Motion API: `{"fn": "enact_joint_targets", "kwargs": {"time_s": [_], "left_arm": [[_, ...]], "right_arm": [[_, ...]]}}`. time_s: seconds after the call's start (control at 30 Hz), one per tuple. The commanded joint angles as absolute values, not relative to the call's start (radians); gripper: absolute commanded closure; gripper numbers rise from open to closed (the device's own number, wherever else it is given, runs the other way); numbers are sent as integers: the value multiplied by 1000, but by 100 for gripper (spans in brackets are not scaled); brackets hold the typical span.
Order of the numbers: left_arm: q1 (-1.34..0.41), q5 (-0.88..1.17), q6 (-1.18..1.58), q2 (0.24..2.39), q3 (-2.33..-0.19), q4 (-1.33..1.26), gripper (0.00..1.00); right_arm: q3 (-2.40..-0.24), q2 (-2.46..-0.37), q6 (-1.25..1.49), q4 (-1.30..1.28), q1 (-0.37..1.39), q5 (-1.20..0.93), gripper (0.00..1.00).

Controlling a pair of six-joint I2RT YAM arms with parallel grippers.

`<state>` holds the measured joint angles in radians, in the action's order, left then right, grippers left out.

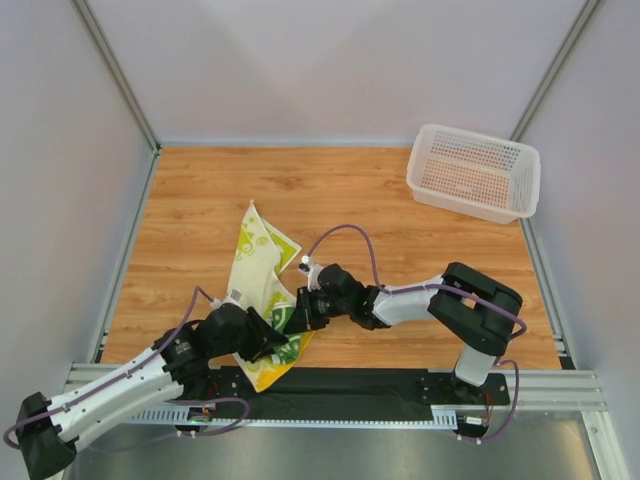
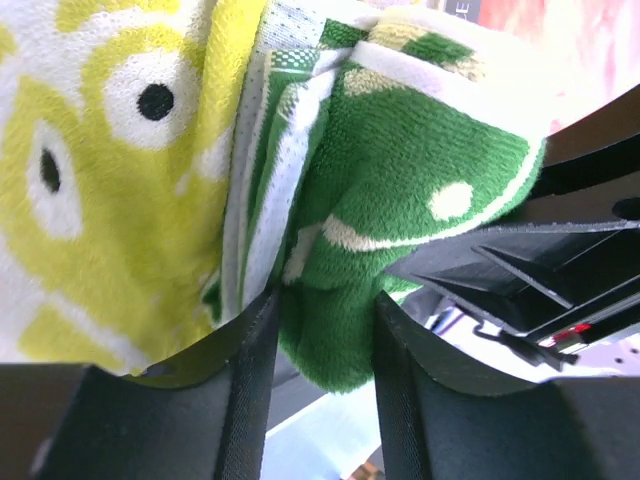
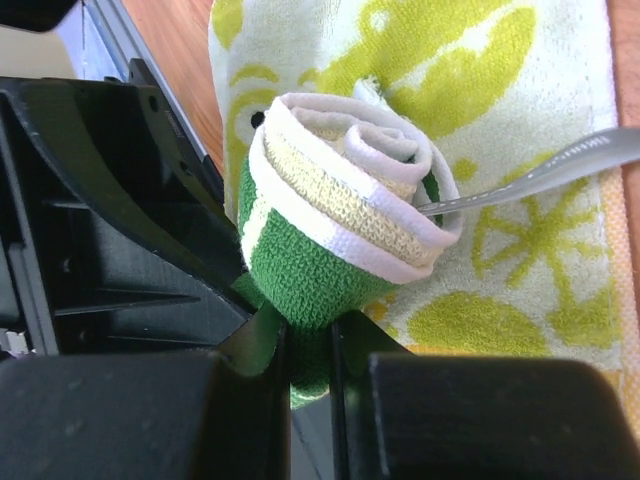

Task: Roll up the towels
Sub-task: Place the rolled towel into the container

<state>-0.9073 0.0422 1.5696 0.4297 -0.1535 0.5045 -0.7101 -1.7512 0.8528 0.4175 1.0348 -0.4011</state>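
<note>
The dark green towel [image 1: 284,318] is wound into a small roll near the table's front edge, between my two grippers. In the right wrist view the roll [image 3: 330,250] shows its spiral end, and my right gripper [image 3: 310,345] is shut on its lower green fold. My left gripper [image 2: 322,340] has its jaws apart, and the green towel's [image 2: 390,170] end hangs loosely between the fingers [image 2: 250,380]. The cream-yellow towel [image 1: 255,255] lies spread under and behind the roll, seen close in both wrist views [image 2: 110,180] [image 3: 520,230].
A white perforated basket [image 1: 475,172] stands at the back right of the wooden table [image 1: 400,220]. A grey metal handle [image 3: 560,165] crosses the yellow towel beside the roll. The black base rail [image 1: 350,385] runs along the front edge just below the towels.
</note>
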Motion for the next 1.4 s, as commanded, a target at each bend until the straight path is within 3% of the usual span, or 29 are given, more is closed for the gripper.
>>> {"fn": "enact_joint_targets", "kwargs": {"time_s": [0.0,0.57,0.97,1.2,1.37], "left_arm": [[-905,2,1461,482,-198,808,52],[-905,-205,1086,739,-607,900,48],[-905,-331,897,732,-747,1017,46],[-905,-365,830,695,-874,1103,48],[-905,-400,720,696,-994,1173,46]], "right_arm": [[-788,-1660,766,292,1005,-367,100],[-966,-1457,597,-142,796,-405,100],[-1302,-1473,469,-396,277,-538,100],[-1486,-1609,549,-327,-26,-633,100],[-1673,-1768,529,-356,-121,-695,100]]}}
